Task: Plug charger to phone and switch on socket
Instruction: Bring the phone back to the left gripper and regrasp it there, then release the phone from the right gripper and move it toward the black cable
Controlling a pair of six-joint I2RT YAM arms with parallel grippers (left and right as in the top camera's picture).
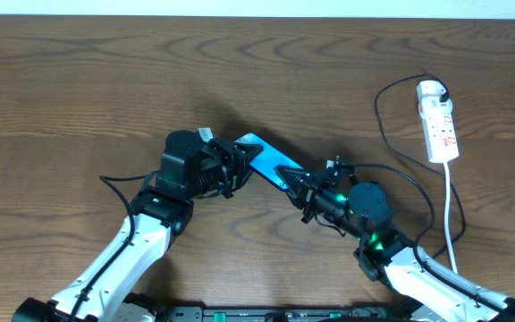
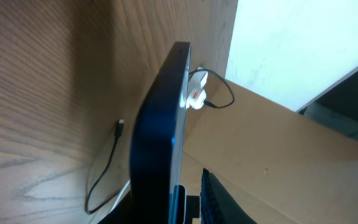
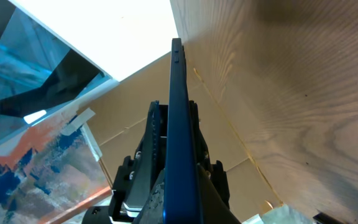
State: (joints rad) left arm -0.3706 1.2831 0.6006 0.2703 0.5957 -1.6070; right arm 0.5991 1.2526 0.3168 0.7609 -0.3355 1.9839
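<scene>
Wood-grain table point(image 1: 79, 89); right gripper point(image 1: 293, 181) pinches the phone point(image 1: 259, 155) on edge; left gripper point(image 1: 238, 167) narrow around it, hold unclear; best clamped firmly before right lets go.

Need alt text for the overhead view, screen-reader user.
A blue-screened phone is held above the middle of a wooden table: the right gripper clamps one end, the left gripper is at the other. A white power strip lies at the right, a thin black cable looping from it toward the grippers.
</scene>
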